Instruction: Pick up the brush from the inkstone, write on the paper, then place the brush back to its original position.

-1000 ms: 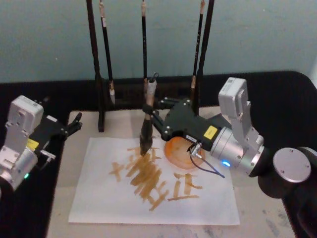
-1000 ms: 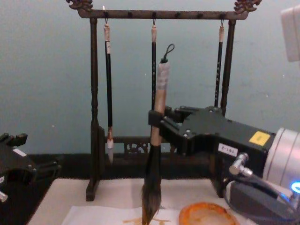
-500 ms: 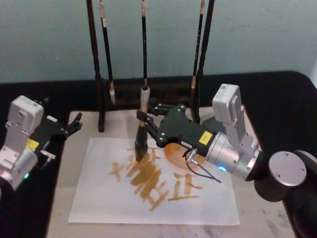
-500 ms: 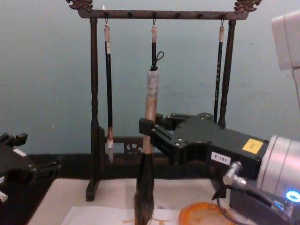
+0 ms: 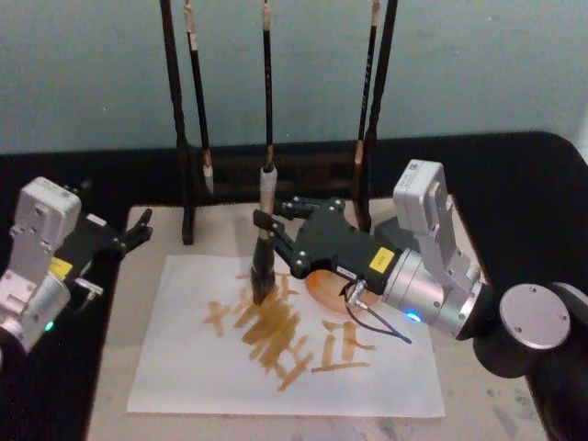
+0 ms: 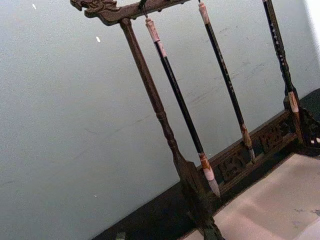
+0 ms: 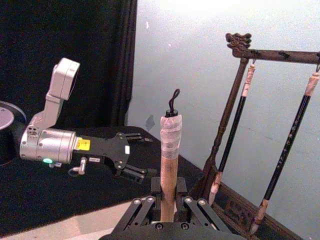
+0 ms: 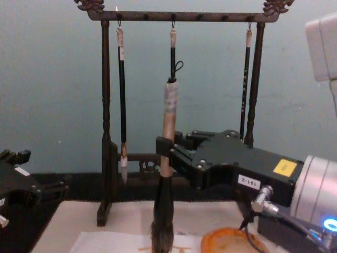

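- Head view: your right gripper (image 5: 268,223), at centre frame, is clenched on the brush (image 5: 264,241). The brush stands near upright, its bristles down on the paper (image 5: 175,367) among the orange strokes (image 5: 271,331). The left gripper (image 5: 136,231) sits at the left edge, spread open
- Left wrist view: the wooden rack (image 6: 150,95) and its thin brushes (image 6: 182,107) cross the frame, with the beige mat (image 6: 270,200) at lower right
- Right wrist view: the brush handle rises from the clamp at bottom centre, with the cord loop (image 7: 173,97) on top
- Chest view: the brush stands at centre, just left of the orange inkstone (image 8: 231,243)
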